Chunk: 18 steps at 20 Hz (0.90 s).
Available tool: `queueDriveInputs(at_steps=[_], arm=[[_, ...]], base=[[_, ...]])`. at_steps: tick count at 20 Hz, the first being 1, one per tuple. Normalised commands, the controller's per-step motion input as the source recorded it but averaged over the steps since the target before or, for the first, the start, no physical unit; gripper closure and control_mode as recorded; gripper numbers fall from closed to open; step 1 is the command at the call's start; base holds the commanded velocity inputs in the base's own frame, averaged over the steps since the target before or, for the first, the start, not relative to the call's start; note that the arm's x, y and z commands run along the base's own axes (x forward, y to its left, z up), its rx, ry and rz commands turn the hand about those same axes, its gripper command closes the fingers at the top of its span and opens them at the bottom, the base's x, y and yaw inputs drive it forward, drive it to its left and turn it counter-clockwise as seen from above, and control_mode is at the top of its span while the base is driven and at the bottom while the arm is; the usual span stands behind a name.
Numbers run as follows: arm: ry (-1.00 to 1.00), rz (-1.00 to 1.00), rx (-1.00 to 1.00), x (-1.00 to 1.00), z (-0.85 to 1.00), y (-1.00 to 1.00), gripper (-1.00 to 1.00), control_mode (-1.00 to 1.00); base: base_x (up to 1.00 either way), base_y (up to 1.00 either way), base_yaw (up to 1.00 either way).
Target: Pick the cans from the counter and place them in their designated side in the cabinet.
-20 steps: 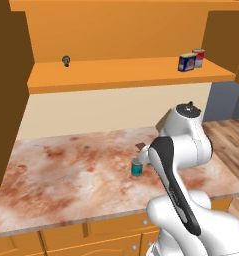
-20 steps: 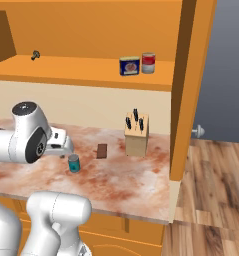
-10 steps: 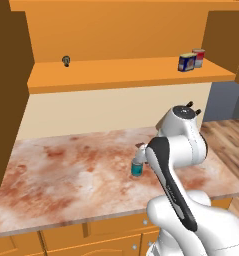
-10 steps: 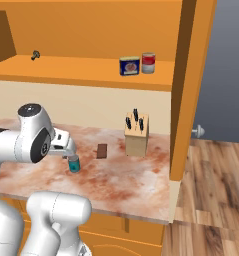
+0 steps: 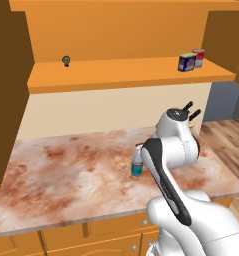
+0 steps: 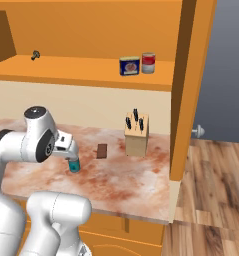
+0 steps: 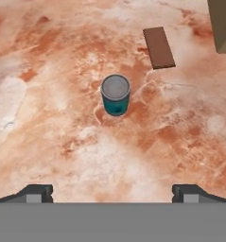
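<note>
One teal can (image 7: 115, 94) with a silver top stands upright on the marbled counter (image 5: 66, 175), alone on a bare patch of stone. In the left base view it sits just left of the arm's elbow (image 5: 137, 165); in the right base view it shows directly under the gripper (image 6: 71, 154). The gripper hangs above the can with its jaws spread wide and nothing between them; in the hand view the two dark fingertips (image 7: 36, 193) sit far apart at the bottom, well short of the can.

One dark blue can (image 6: 129, 65) with a yellow label is on the cabinet (image 5: 116, 40) shelf, toward its right end. One red-and-grey can (image 6: 148, 63) stands just beside it, to its right. That makes three cans in all: one on the counter, two on the shelf. At the far left end of the shelf sits one small dark object (image 5: 66, 61), too small to identify.

On the counter, one flat brown block (image 7: 159, 47) lies past the teal can, apart from it. One wooden knife block (image 6: 136, 135) stands further right near the cabinet's side panel, with several dark handles sticking up; their exact number is hard to tell. Below the counter edge run orange drawer fronts (image 5: 96, 240).
</note>
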Motion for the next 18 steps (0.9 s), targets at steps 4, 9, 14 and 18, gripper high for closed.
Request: queueDriveInputs(at_steps=[4, 9, 14, 18], arm=[[0.02, -0.04, 0.0, 0.24, -0.2, 0.01, -1.0, -1.0], [0.02, -0.04, 0.0, 0.23, -0.19, 0.0, -1.0, -1.0], [0.02, -0.04, 0.0, 0.24, -0.2, 0.02, -1.0, -1.0], [0.02, -0.04, 0.01, 0.25, -0.21, 0.02, -1.0, -1.0]], base=[[0.0, 0.0, 0.0], [0.0, 0.0, 0.0], [0.0, 0.0, 0.0], [0.0, 0.0, 0.0]])
